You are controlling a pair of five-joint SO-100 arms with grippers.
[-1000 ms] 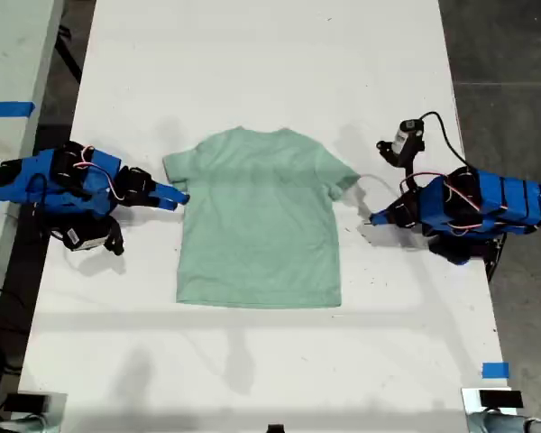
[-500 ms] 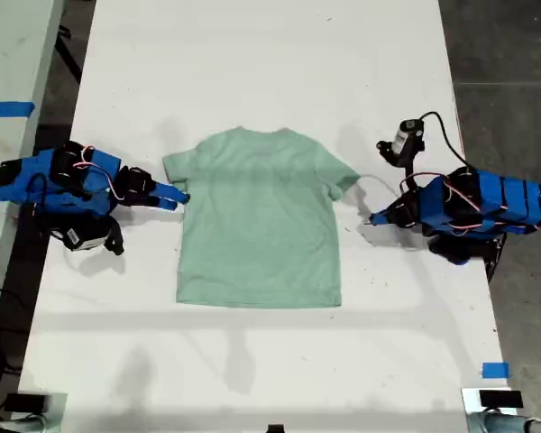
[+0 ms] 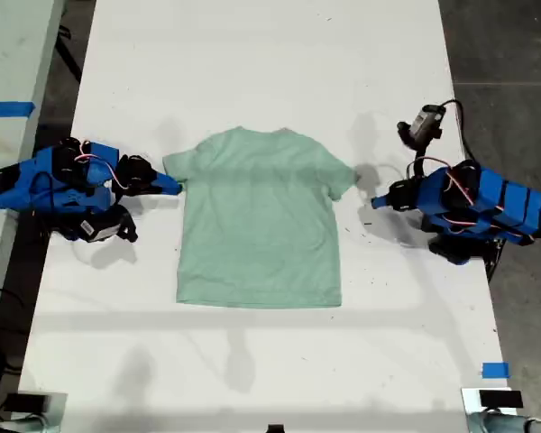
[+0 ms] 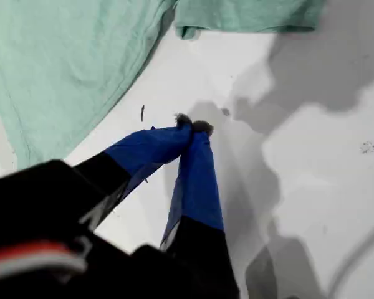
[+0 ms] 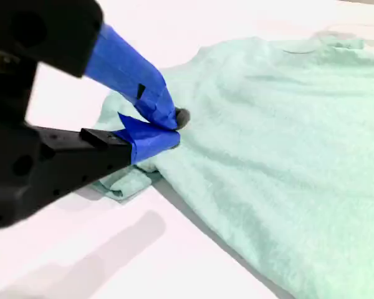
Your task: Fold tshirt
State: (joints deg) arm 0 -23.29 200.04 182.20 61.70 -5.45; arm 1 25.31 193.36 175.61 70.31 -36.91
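Blue-taped jaws of my first gripper: clenched, empty, over bare table beside one sleeve; my second gripper: clenched at the other sleeve (grasp uncertain); tshirt: flat, mid-table, no fold made yet

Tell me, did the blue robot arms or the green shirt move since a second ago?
Yes. My second gripper slid up the exterior view to the tshirt's sleeve edge. My first gripper lifted off the table and also moved up that view, jaws together, near the other sleeve. Neither has clearly taken hold of cloth. The tshirt stayed flat in the same place.
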